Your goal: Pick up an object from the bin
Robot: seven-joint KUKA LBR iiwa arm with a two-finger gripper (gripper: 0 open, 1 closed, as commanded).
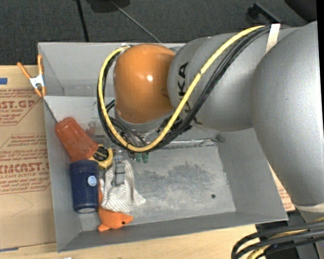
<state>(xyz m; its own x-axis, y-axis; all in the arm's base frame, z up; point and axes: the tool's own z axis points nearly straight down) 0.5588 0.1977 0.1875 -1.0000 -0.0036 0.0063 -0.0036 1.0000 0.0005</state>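
My gripper [119, 171] hangs below the orange wrist cover, at the left of the bin. One grey finger points down onto a crumpled white-and-grey cloth [121, 193]. A small yellow-and-black thing [101, 154] lies just left of the finger. To the left of the cloth stands a dark blue cylinder [85, 185] with a white round label. An orange-red plastic cup [75, 138] lies on its side above the cylinder. An orange toy [114, 219] sits at the cloth's lower edge, near the front wall.
The arm with its orange cover and yellow and black cables spans the bin's upper middle and right, hiding what lies beneath. The bin's grey floor shows bare to the right of the cloth.
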